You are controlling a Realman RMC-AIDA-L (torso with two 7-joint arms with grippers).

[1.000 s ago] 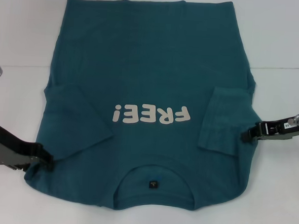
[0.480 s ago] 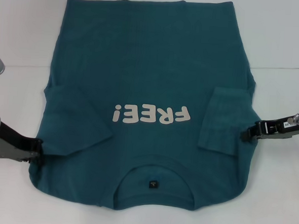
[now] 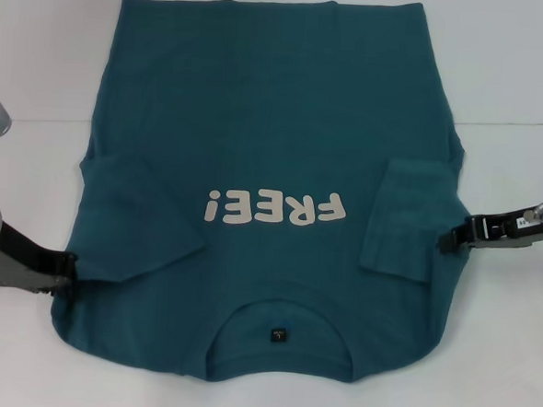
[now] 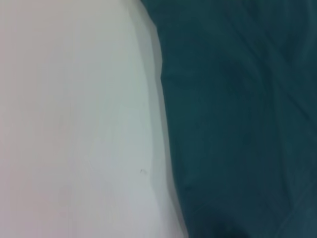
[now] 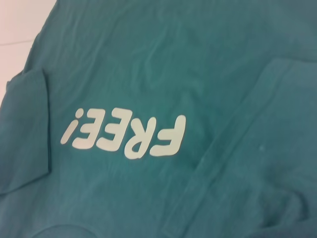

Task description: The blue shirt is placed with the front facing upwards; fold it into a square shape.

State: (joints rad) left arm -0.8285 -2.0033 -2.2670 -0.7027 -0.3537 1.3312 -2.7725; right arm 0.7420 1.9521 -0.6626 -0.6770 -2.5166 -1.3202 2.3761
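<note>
The blue shirt (image 3: pixel 266 139) is a soft, matte teal-blue cotton tee lying flat and front up on the white desk (image 3: pixel 510 70), its collar toward the robot and its hem at the far side. White rounded "FREE!" lettering (image 3: pixel 276 207) crosses the chest, and a small dark neck tag (image 3: pixel 279 334) sits inside the collar. Both short sleeves are folded inward over the body, giving the cloth a rough trapezoid outline with faint creases.

The left claw (image 3: pixel 72 272) lies low at the shirt's near left edge, touching the cloth; its fingers are nearly closed. The right claw (image 3: pixel 446 239) reaches in level from the right, tip at the shirt's right edge beside the folded sleeve; it is shut.

The desk is smooth and pale.
</note>
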